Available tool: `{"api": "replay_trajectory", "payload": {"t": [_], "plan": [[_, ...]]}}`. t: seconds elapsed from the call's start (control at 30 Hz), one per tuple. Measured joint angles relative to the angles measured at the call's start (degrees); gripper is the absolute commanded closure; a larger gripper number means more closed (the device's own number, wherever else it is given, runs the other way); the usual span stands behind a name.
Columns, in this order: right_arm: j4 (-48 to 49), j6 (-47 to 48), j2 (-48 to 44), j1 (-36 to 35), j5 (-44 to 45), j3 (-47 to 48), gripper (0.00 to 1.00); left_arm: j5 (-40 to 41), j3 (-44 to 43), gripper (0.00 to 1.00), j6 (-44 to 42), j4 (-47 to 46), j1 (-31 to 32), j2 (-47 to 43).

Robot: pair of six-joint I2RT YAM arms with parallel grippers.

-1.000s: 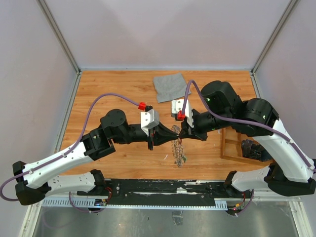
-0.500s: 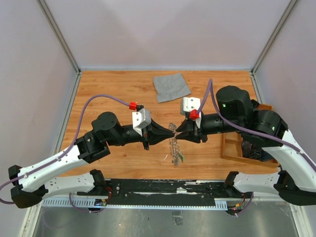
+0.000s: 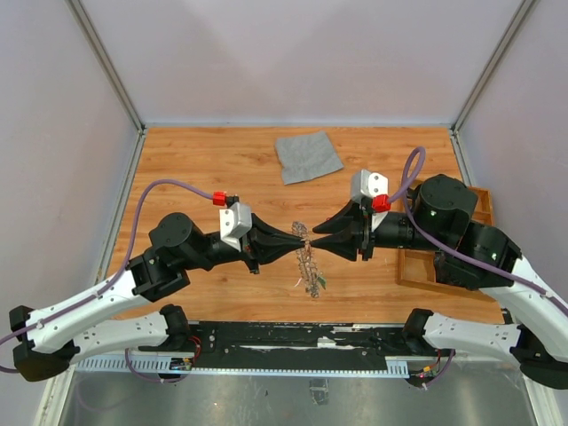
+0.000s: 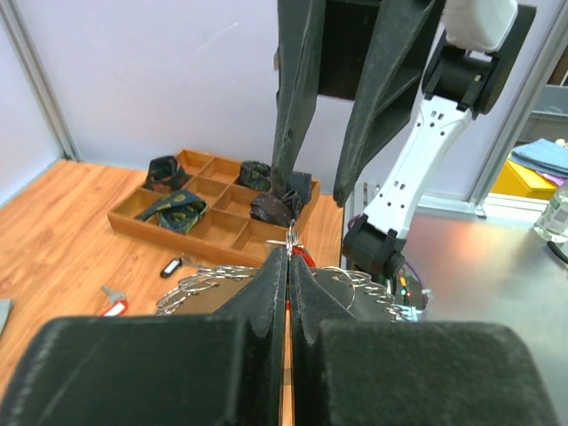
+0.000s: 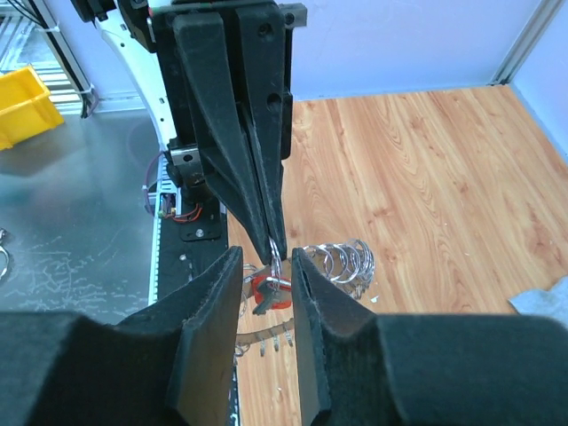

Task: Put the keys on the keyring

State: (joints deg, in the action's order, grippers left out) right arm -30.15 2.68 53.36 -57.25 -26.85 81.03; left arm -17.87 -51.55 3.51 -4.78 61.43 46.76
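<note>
The keyring point(image 3: 309, 266), a silvery ring fringed with small rings, hangs over the middle of the table. My left gripper point(image 3: 300, 238) is shut on one small ring at its top point(image 4: 290, 240). A key with a red tag point(image 5: 266, 288) dangles from that ring. My right gripper point(image 5: 266, 259) faces the left one tip to tip, open. Its jaws stand on either side of the red-tagged key without touching it. Two loose keys lie on the table, one with a black tag point(image 4: 170, 265) and one with a red tag point(image 4: 114, 307).
A grey cloth point(image 3: 308, 155) lies at the back centre. A wooden tray point(image 3: 415, 263) holding dark camouflage-patterned cloth pouches stands at the right, partly under my right arm. Both arms meet over the table's middle.
My right gripper has opened and let go. Both arms have drawn back and stretched out level, and the meeting point has shifted slightly left. The left gripper stays shut on the ring.
</note>
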Motion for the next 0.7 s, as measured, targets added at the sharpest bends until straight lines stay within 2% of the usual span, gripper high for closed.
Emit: {"api": "replay_trajectory", "payload": {"t": [0.27,0.7], "plan": [[4.22,-2.91,-0.72,0.0,-3.39,-3.48,0.69,-1.77,1.55,0.99,-0.07,-4.35,0.0,-2.71],[5.86,-3.34,-1.25,0.0,-7.1,-3.82,0.74,-4.33,1.64,0.99,-0.09,-5.99,0.0,-2.91]]}}
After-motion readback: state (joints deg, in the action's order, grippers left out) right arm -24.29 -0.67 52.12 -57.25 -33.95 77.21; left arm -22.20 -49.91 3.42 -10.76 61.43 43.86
